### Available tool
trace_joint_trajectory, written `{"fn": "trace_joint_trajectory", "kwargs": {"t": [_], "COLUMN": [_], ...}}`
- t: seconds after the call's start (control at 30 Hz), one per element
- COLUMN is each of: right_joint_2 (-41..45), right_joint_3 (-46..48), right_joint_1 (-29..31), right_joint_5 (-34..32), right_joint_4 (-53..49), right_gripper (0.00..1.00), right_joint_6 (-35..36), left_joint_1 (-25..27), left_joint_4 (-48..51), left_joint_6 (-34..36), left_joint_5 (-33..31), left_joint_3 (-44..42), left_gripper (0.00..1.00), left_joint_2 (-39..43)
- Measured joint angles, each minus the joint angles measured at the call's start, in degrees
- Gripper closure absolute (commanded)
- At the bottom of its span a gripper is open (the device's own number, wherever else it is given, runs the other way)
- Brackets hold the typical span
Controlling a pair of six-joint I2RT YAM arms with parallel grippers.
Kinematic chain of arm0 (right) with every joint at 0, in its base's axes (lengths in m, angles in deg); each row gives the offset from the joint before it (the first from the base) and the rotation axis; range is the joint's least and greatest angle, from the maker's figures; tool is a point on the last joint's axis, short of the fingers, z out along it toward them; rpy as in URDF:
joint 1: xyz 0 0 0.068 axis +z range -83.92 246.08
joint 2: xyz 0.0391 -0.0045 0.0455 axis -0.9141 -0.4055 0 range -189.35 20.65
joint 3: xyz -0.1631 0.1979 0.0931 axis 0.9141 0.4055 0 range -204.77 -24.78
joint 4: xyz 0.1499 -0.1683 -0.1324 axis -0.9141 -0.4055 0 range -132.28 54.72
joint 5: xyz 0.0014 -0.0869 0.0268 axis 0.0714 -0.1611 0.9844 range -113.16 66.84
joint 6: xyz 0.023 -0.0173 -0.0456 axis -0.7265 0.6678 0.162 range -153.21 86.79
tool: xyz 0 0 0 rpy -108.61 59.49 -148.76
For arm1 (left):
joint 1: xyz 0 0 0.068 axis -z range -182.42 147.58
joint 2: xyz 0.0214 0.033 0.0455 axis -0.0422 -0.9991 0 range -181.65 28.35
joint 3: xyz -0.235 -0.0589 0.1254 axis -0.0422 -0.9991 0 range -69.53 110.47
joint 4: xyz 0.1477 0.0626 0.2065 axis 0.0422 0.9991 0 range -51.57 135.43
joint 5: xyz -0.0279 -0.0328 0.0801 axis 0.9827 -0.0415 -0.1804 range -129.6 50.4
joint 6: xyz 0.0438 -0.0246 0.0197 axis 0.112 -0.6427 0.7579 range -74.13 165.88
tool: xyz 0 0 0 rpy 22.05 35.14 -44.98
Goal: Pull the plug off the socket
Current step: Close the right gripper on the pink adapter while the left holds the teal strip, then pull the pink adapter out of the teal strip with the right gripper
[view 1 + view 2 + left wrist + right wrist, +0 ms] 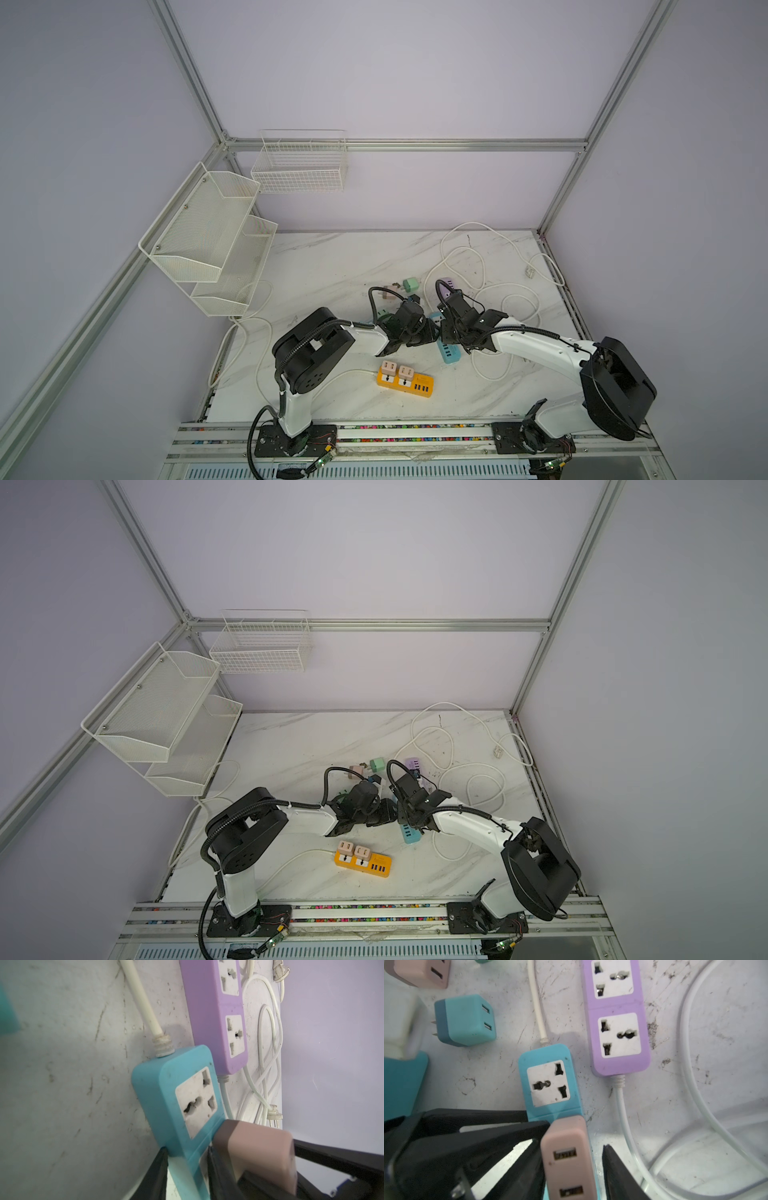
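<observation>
**Q:** Where does the task's thing lie?

**A:** The pink plastic plug with two USB ports (566, 1157) stands on the face of the blue plastic socket strip (546, 1051), next to the strip's one bare socket. The strip lies flat on the white marble tabletop (332, 266), mid-table, just beside a lilac plastic socket strip (616, 1007).

**Q:** And relative to the right claw?

**A:** The plug stands between the fingers of the right claw (572, 1145). One finger (614, 1167) is apart from the plug's side, with a sliver of blue showing between them. The claw is parted, not clenched.

**Q:** The left claw?

**A:** The left claw (187, 1150) is partly open across the blue strip's width, with a finger (158, 1172) at each long side, just beside the plug (259, 1147).

**Q:** What do the overhead pictures add?

**A:** In both top views the two wrists meet over the blue strip (449, 355) (409, 835) and hide the plug.
</observation>
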State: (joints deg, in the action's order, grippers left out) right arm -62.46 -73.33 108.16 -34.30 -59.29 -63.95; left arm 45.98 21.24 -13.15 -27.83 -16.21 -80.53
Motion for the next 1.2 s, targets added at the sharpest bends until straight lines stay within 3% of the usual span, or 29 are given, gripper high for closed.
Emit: {"fn": "trace_joint_trajectory", "kwargs": {"t": [0.97, 1.2], "right_joint_2": [-1.95, -1.84], "right_joint_3": [1.31, 1.29], "right_joint_1": [-0.81, -1.68], "right_joint_5": [1.03, 1.05], "right_joint_4": [3.76, 3.56], "right_gripper": [0.76, 0.83], "right_joint_6": [2.78, 2.82], "left_joint_1": [0.0, 0.24], "left_joint_4": [-1.05, -3.8], "left_joint_6": [-0.66, -4.2], "left_joint_5": [-0.07, -0.13], "left_joint_3": [0.0, 0.0], "left_gripper": [0.7, 0.7], "left_joint_2": [-0.44, -1.77]}}
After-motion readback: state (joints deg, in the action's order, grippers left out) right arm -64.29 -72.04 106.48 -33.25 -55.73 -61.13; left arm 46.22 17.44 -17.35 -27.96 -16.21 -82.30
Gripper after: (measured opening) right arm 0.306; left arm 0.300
